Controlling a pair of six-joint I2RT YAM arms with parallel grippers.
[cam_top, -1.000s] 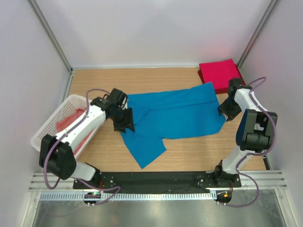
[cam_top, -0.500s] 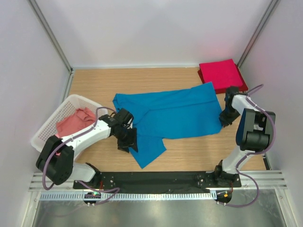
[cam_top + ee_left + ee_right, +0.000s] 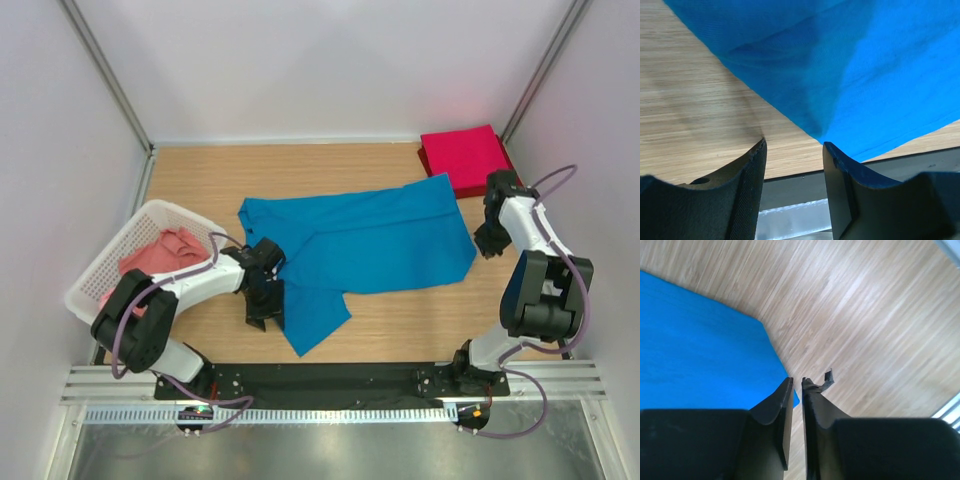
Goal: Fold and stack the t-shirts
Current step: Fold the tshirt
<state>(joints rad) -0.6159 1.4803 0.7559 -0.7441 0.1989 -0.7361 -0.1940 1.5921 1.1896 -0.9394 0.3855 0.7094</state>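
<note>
Working the blue shirt, spread flat across the middle of the top view, I'd fold it before it joins the folded red shirt at upper right. My left gripper stands open and empty over the shirt's lower-left hem; I'd drop lower so one finger slides under the cloth. My right gripper is all but closed beside the right corner, no cloth visibly between its fingers, so I'd reopen and reach further in. Pink shirts wait in the basket at left.
</note>
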